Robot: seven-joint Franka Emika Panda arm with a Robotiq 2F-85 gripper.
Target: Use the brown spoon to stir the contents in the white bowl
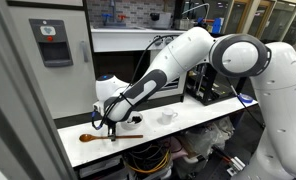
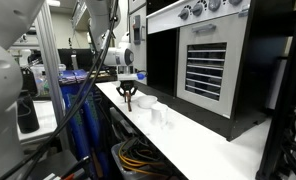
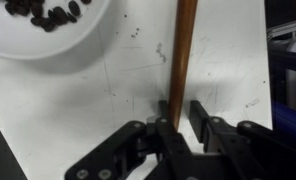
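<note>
Wrist view: brown spoon (image 3: 185, 50) handle runs vertically between the jaws.

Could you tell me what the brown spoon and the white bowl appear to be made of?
The brown spoon looks like wood: matte orange-brown, faintly streaked lengthwise. The white bowl seems ceramic or plastic: smooth, plain white; I cannot tell which.

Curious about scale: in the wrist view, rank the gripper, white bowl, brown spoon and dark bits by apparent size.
1. gripper, though nearness to the camera inflates it
2. white bowl, cut off by the frame
3. brown spoon, only its handle showing
4. dark bits
</note>
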